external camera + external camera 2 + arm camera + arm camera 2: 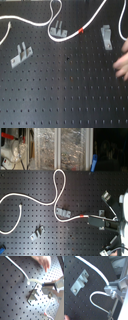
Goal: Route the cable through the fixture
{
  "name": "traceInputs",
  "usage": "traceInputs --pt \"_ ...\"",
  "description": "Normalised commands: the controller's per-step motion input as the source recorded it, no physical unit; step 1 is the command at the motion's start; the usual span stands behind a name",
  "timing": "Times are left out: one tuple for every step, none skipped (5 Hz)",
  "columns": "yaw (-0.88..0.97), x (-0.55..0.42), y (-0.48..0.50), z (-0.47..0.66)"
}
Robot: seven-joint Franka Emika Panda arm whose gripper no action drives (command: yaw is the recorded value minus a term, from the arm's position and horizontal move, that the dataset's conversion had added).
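The white cable (30, 196) snakes across the black pegboard (50, 235) in both exterior views. It bends around the middle metal fixture bracket (63, 213), and its red band (81, 216) lies just past that bracket. In the second exterior view my gripper (96, 221) sits to the second exterior view's right of the band, shut on the cable. Both wrist views show the cable (94, 268) entering the closed fingers (111, 289) and looping out, in the second toward the red band (109, 312). The gripper does not show in the first exterior view, where the cable (30, 21) loops round the bracket (58, 30).
Two more brackets are bolted to the board, one (21, 54) at the first exterior view's left and one (106, 37) at its right. A blurred human hand (122, 61) hovers at the first exterior view's right edge; the hand (45, 261) also shows in the first wrist view. Clutter bins (60, 148) stand behind the board.
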Motion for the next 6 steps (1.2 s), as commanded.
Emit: traceInputs --pt "0.00 0.000 -0.002 0.02" --pt "0.00 -0.133 0.002 0.16" --pt "0.33 -0.249 0.061 0.18" --pt "0.55 0.019 0.216 0.36" --pt "0.65 0.164 0.245 0.38" --pt "0.56 0.226 0.211 0.44"
